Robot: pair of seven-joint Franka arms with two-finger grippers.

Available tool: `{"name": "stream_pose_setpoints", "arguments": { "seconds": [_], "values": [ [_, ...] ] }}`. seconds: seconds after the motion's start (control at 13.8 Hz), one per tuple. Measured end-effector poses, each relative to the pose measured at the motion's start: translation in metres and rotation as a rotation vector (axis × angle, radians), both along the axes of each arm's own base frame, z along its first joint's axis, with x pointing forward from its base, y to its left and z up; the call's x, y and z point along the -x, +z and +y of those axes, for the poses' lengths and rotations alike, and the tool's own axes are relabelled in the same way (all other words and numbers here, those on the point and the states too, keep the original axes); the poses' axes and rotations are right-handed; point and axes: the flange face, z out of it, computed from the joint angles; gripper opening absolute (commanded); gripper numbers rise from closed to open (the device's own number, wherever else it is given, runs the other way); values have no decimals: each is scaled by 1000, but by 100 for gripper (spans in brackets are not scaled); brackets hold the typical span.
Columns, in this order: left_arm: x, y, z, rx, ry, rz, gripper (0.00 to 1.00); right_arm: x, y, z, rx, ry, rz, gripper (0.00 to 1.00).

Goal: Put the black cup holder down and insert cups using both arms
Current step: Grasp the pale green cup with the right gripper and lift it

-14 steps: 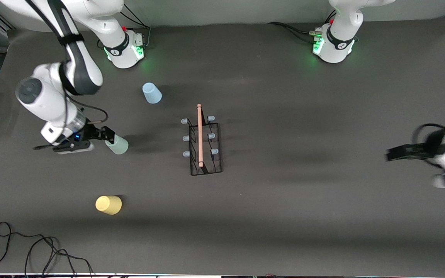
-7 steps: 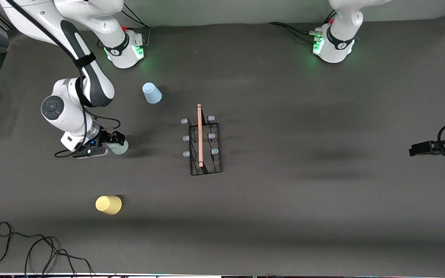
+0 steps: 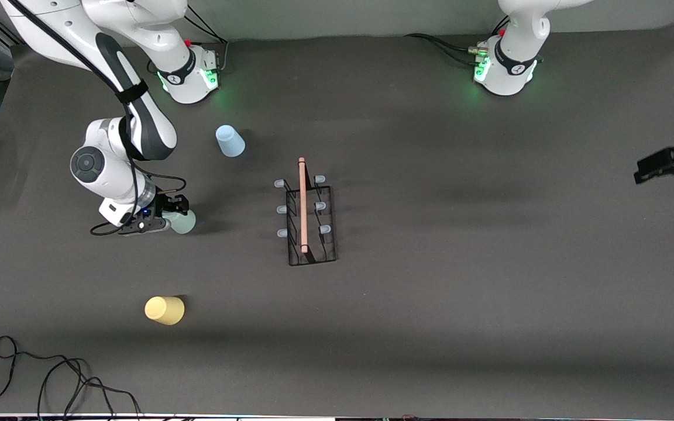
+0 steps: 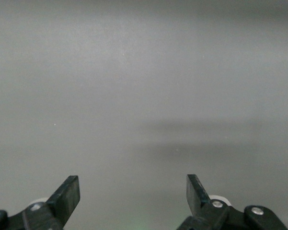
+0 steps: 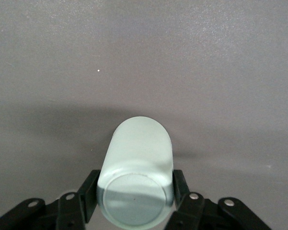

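Contact made: right gripper has just clamped onto pale green cup, so lift toward black cup holder looks next. Left gripper, spread and empty, has withdrawn to its table end.

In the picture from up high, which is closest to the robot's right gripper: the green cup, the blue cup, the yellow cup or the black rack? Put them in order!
From the right gripper, nearest first:
1. Green cup: clamped between its fingers.
2. and 3. Blue cup, nearer the robots' bases, and yellow cup, nearer the front camera: too close to call.
4. Black rack, mid-table.
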Motion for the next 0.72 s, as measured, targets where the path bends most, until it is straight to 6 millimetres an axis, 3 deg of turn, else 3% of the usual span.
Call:
{"name": "stream_pose_setpoints", "arguments": {
  "seconds": [0.14,0.29,0.58,0.72],
  "values": [
    [6,5,-10,-3,-10,-7,100,0,9,-1,0,-1,11,13],
    [6,4,-18,-3,-15,-4,100,-9,49,-1,-2,-10,6,13],
    [15,5,-45,-8,5,41,100,-24,200,-1,2,-86,56,9],
    [15,3,-55,-11,14,50,100,-23,259,1,10,-143,77,9]
  ]
}}
